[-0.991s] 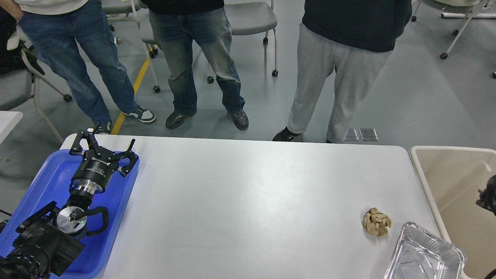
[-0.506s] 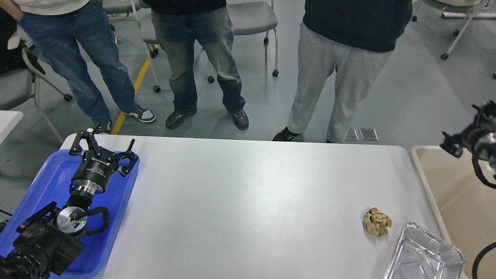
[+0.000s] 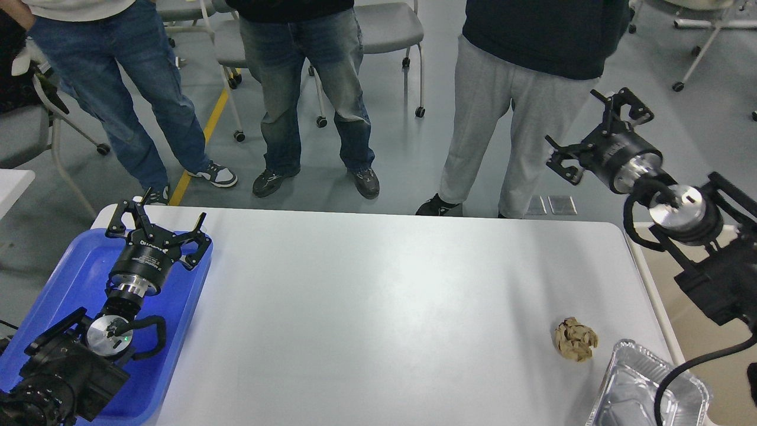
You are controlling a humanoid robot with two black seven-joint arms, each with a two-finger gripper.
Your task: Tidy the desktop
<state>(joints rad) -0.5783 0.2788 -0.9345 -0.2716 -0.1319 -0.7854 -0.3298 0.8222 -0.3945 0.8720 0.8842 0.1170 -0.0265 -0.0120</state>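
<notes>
The white desktop (image 3: pixel 366 307) fills the middle of the head view. A crumpled brown paper ball (image 3: pixel 575 338) lies on it near the right front. An empty foil tray (image 3: pixel 633 390) sits at the front right corner. My left gripper (image 3: pixel 158 220) is open and empty above the far end of the blue tray (image 3: pixel 77 278). My right gripper (image 3: pixel 597 127) is open and empty, raised high beyond the desktop's far right corner, well away from the paper ball.
A beige bin (image 3: pixel 698 331) stands off the desktop's right edge, partly hidden by my right arm. Three people stand just behind the far edge, one in grey trousers (image 3: pixel 508 136) right next to my right gripper. Chairs stand behind them.
My right arm has swung up and to the left from over the beige bin to high above the desktop's far right corner. The left arm, paper ball and foil tray have not moved.
</notes>
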